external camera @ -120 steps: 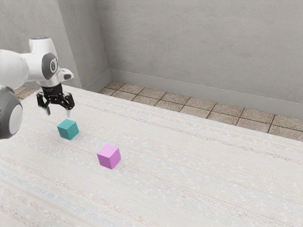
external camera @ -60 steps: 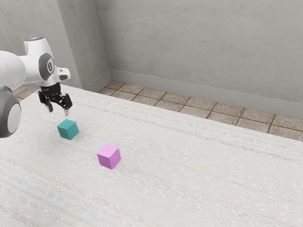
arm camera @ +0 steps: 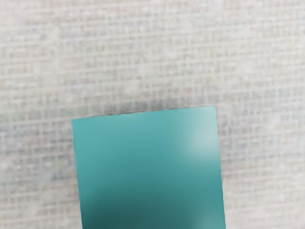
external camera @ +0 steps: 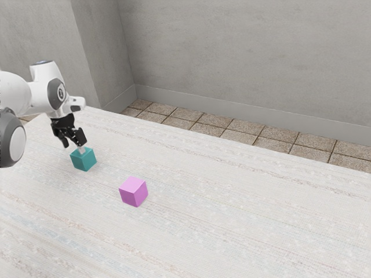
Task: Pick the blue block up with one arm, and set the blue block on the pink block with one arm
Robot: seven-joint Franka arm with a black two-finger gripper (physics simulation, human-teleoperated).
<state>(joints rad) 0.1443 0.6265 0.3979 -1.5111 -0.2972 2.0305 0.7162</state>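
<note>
The blue block point(external camera: 83, 160), a teal-blue cube, rests on the pale table at the exterior view's left. My gripper point(external camera: 73, 143) hovers just above it and stands open, its fingertips close to the cube's top face and nothing gripped between them. In the wrist view the blue block point(arm camera: 148, 167) lies directly under my hand, its top face square to the camera. The pink block point(external camera: 133, 191) sits on the table a short way to the right of the blue one and nearer the front, apart from it.
The table point(external camera: 232, 208) stretches wide toward the exterior view's right. Behind it runs a strip of brown floor tiles point(external camera: 243, 130) and a grey wall point(external camera: 243, 52). My arm's white links point(external camera: 23, 95) occupy the left edge.
My hand has turned about its axis and come down toward the blue block. Both blocks stay where they were.
</note>
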